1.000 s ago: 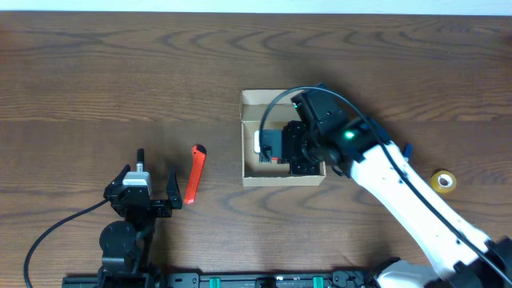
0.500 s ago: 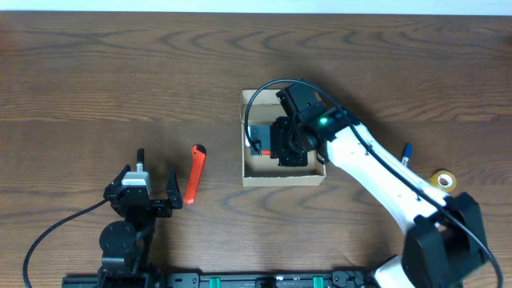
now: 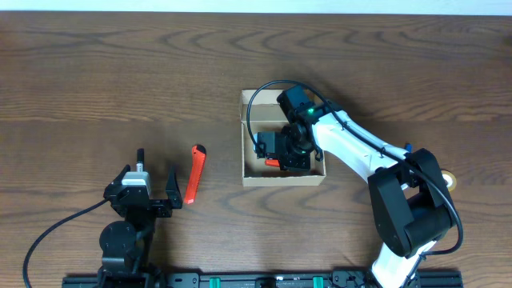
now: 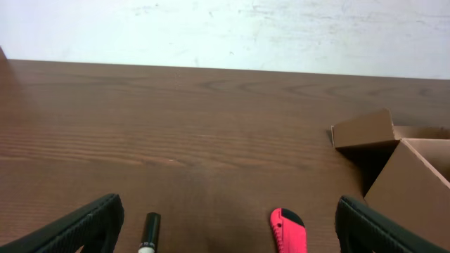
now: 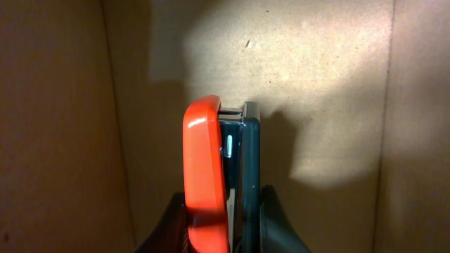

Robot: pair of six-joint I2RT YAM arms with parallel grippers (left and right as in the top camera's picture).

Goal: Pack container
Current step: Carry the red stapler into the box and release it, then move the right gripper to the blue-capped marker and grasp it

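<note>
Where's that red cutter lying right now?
In the overhead view the red cutter lies on the table, left of the box and just right of the left arm.

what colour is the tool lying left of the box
The tool is orange-red, best seen in the overhead view.

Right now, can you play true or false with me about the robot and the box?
1. The right gripper is down inside the cardboard box. True.
2. The orange cutter is in the box. False: it lies on the table, left of the box.
3. The left gripper holds the black marker. False: it is open and empty; the marker lies on the table.
4. The right gripper grips an orange and teal tool. True.
</note>
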